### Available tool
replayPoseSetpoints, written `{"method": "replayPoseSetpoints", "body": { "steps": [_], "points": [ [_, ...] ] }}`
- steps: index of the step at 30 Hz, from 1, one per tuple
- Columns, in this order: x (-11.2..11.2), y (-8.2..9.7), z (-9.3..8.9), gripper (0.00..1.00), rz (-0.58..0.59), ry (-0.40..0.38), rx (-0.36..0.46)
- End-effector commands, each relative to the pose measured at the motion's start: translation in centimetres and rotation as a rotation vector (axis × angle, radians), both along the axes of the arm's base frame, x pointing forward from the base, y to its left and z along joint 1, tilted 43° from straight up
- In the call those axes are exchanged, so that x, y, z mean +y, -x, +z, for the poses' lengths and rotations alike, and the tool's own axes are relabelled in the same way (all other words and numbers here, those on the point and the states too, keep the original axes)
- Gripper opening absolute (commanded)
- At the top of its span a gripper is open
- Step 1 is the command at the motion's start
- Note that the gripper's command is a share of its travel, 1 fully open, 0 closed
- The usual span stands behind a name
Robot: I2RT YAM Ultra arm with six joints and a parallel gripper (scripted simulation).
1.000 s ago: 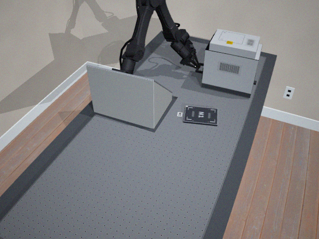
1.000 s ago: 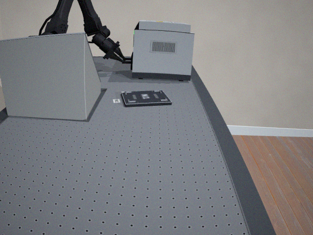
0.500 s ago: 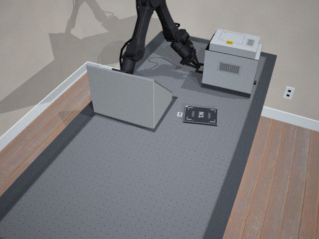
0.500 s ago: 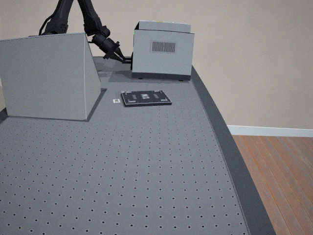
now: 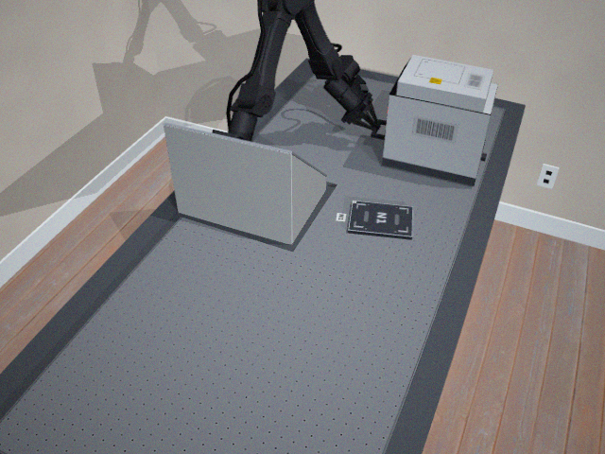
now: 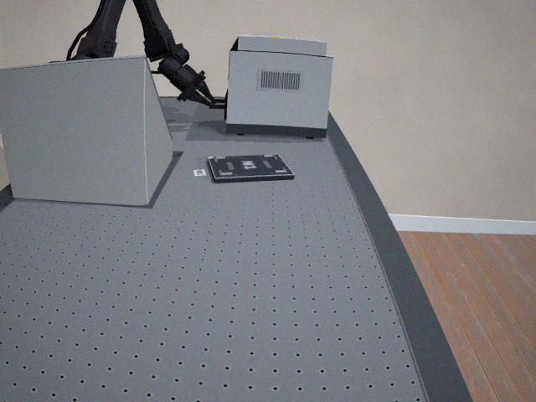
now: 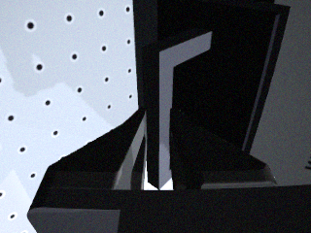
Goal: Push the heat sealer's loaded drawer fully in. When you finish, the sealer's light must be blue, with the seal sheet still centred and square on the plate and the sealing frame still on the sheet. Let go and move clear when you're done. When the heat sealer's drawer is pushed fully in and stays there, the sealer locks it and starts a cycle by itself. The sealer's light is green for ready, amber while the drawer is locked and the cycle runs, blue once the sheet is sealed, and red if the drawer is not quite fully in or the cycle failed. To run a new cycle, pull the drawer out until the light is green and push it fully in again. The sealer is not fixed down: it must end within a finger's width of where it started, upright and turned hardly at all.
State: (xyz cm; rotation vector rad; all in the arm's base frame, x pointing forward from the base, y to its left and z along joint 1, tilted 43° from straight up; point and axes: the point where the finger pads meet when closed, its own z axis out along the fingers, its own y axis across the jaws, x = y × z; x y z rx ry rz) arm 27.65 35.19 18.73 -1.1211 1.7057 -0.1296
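Our gripper (image 5: 375, 124) clamped on the dark drawer handle (image 6: 219, 102), sealer (image 5: 435, 131) directly ahead of us, red light (image 6: 228, 69) above our fingers, black plate (image 5: 380, 218) lying behind.

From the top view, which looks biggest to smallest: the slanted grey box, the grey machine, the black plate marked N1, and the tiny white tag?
1. Slanted grey box, though it stands nearer the camera than the machine, so this is unsure.
2. Grey machine.
3. Black plate.
4. White tag, by far the smallest.
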Motion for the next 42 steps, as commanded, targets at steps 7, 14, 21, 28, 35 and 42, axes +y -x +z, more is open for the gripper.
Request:
{"method": "replayPoseSetpoints", "body": {
  "steps": [7,14,21,28,35,42],
  "points": [
    [0.1,-2.8,0.6,0.00,-0.016,-0.015,-0.009],
    [0.0,-3.7,0.6,0.00,-0.016,-0.015,-0.010],
    [-0.2,-4.0,0.7,0.00,-0.026,-0.012,-0.015],
    [-0.2,-4.0,0.7,0.00,-0.026,-0.012,-0.015],
    [-0.2,-4.0,0.7,0.00,-0.027,-0.011,-0.016],
    [-0.2,-4.0,0.7,0.00,-0.027,-0.011,-0.016]
  ]
}}
